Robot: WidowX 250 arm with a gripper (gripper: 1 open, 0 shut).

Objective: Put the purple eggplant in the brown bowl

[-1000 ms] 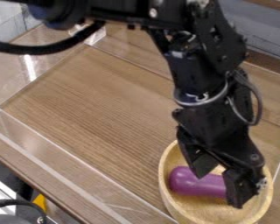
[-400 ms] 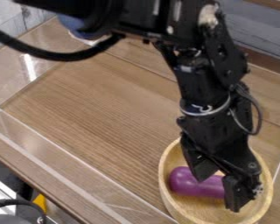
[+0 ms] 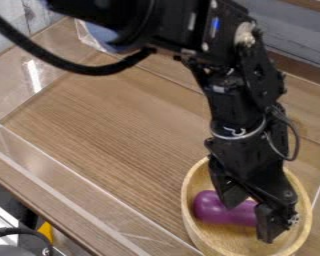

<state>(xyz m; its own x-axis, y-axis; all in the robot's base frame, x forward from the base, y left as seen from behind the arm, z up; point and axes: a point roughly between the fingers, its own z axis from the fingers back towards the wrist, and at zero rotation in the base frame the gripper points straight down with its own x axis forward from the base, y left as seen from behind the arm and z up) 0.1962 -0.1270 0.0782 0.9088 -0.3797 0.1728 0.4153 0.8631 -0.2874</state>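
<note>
Claw of mine hangs spread wide over the bowl, its fingers straddling the eggplant. Eggplant lies inside the bowl on the tabletop, ungripped.

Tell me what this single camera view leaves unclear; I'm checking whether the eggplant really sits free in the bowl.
- Purple eggplant: its right end and stem cap are hidden behind the gripper, so contact with the fingers cannot be judged.
- Brown bowl: much of the inside and far rim is covered by the gripper; the lower edge nears the picture border.
- Gripper: fingers look spread, but their tips are dark and blurred against the bowl.
</note>
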